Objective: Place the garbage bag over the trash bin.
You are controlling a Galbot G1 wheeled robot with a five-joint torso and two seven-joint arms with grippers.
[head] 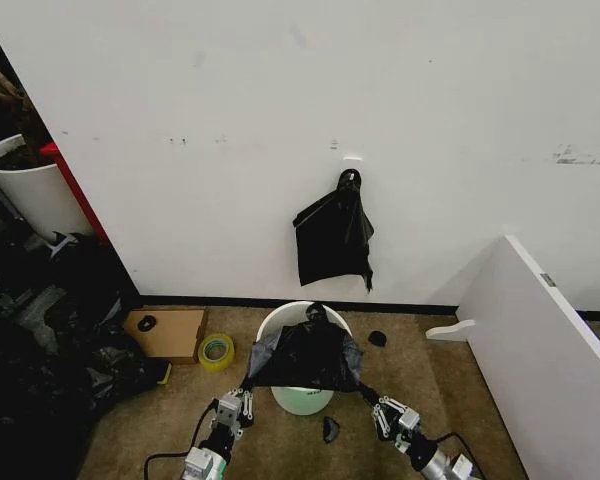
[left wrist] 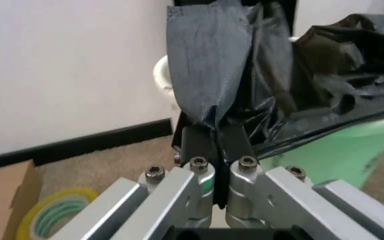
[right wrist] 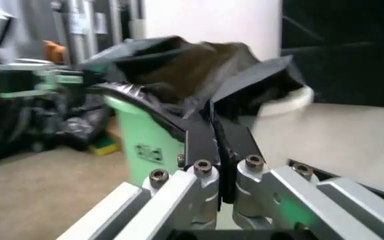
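The trash bin (head: 280,318) is a round cream-white bucket on the floor near the wall, low in the middle of the head view. The glossy black garbage bag (head: 305,355) is stretched across its near side, covering most of the opening, while the far rim stays bare. My left gripper (head: 248,386) is shut on the bag's left edge and my right gripper (head: 366,393) on its right edge. In the left wrist view, the left gripper (left wrist: 215,131) pinches a fold of bag (left wrist: 209,65) beside the bin (left wrist: 342,150). The right wrist view shows the right gripper (right wrist: 213,125) clamping bag (right wrist: 178,60) next to the bin wall (right wrist: 142,145).
Another black bag (head: 333,238) hangs from a wall hook above the bin. A yellow tape roll (head: 216,351) and a cardboard piece (head: 170,333) lie to the left, with dark clutter and a white plant pot (head: 30,185) beyond. A white panel (head: 540,330) stands to the right.
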